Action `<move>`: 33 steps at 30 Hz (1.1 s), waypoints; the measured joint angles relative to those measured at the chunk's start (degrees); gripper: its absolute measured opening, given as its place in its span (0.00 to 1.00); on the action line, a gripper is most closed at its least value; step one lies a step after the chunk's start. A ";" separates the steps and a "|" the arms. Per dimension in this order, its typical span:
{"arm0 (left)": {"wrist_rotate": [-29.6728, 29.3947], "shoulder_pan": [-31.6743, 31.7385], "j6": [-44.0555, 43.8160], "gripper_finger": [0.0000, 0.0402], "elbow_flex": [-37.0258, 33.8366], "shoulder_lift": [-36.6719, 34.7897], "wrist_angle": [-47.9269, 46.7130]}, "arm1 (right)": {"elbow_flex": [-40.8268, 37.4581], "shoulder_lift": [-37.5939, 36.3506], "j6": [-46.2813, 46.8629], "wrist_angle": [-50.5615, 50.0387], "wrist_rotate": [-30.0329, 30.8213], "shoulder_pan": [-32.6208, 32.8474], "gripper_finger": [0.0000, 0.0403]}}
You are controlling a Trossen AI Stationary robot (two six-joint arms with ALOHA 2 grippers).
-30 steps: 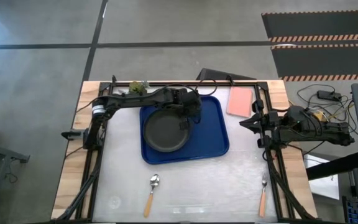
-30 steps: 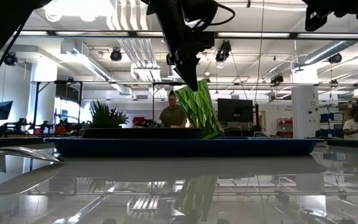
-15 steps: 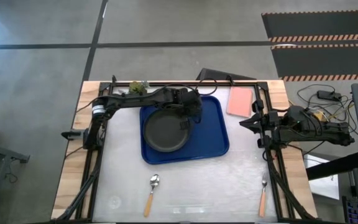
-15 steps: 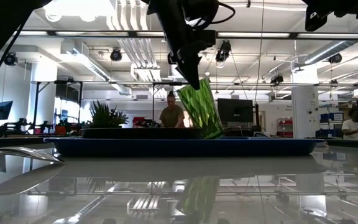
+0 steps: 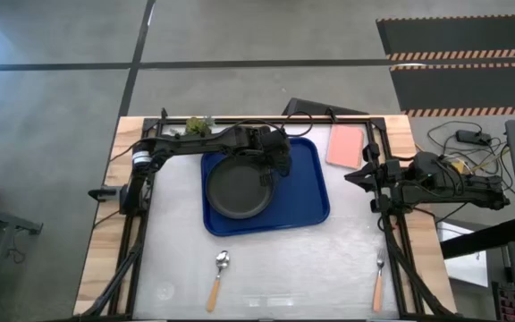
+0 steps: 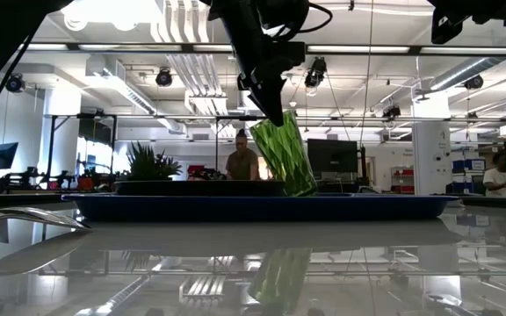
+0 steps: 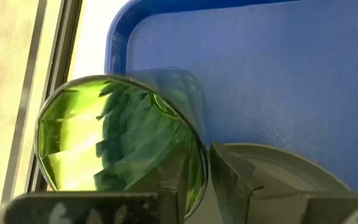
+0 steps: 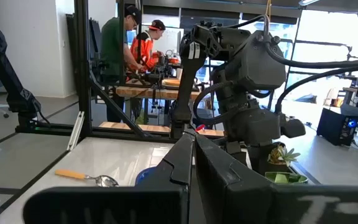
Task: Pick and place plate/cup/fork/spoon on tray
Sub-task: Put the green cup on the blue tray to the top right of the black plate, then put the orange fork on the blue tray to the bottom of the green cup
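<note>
Now the left gripper (image 5: 275,167) is letting go of the faceted translucent green glass cup (image 6: 284,154) at its rim, tilted above the glossy blue tray (image 5: 309,188), beside the matte round plate (image 5: 235,188); the right gripper (image 5: 354,176), fingers together, waits beyond the tray's right edge.

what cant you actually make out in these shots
- High view: the cup is hidden under the left claw.
- Low view: the cup is tilted over the tray, whose lip hides whether its base touches.
- Low view: the plate shows only as a dark edge.
- High view: the fork is too small to show its tines.
</note>
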 joint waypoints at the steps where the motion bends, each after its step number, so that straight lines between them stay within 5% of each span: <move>1: 0.00 0.00 0.00 0.13 0.00 0.00 0.05 | 0.00 0.00 0.00 0.00 0.00 0.00 0.02; 33: 0.07 0.00 0.46 0.15 2.36 0.00 6.34 | 0.00 0.00 -0.13 -0.37 0.00 0.00 0.02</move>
